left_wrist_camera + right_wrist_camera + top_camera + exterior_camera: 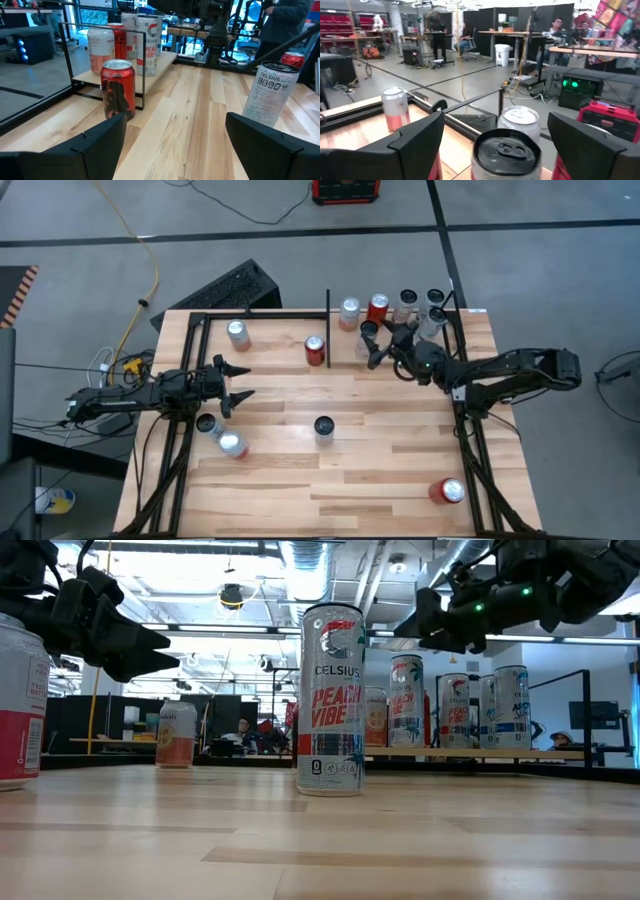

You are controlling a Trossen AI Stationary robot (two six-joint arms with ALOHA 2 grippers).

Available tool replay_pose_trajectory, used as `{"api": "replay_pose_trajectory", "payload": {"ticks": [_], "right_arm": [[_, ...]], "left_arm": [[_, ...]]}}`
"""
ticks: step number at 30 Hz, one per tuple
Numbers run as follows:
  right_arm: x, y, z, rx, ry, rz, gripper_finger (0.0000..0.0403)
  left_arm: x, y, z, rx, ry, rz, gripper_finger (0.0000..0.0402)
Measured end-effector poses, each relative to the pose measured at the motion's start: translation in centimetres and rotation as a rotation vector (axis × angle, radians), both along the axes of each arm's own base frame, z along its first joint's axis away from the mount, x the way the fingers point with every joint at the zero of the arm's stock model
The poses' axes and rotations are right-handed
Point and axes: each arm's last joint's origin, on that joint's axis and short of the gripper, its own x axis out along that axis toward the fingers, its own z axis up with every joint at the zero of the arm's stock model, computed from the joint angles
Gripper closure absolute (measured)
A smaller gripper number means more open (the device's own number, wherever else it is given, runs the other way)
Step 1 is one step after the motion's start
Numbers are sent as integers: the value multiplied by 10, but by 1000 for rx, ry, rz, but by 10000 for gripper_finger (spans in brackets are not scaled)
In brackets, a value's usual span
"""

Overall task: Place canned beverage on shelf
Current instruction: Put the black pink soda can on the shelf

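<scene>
— Broadly, what is seen, from the biggest thing down?

— A light wooden table [330, 470] is seen from above, with the shelf [400, 338] set along its far edge: a pale plank framed by thin black rails, with a short black divider bar [328, 310]. On the shelf, several cans are grouped to the right of the divider, among them a pale can [349, 312] and a red can [378, 307].

— And the arms?

— The right gripper [372, 345] is held over the shelf's near edge, just in front of that group. Its fingers [415, 142] are spread wide, and a black-topped can [506, 152] is seen standing between them, with gaps on both sides; whether it is touched at all cannot be told. The left gripper [238, 380] is held above the left part of the table, its fingers [90, 145] parted wide and nothing is held between them.

— Where are the remaining cans?

— A tall white can [331, 700] is stood upright near the table's middle. A dark red can [315, 350] is stood just beside the divider's near end. A pinkish can [237, 333] is placed at the far left, two cans [222, 435] are set near the left gripper, and another red can [447, 491] is left at the near right corner.
</scene>
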Motion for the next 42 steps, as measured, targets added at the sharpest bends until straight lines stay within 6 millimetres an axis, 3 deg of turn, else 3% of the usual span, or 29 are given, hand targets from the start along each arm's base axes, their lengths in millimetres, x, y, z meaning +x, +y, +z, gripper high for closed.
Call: {"api": "replay_pose_trajectory", "payload": {"ticks": [32,36,42], "right_arm": [[21,-9,-38,46,52,-48,22],[21,-11,-38,47,55,-60,44],[19,-16,-38,46,51,-77,111]], "left_arm": [[0,0,0,0,0,0,74],[0,0,0,0,0,0,74],[0,0,0,0,0,0,74]]}}
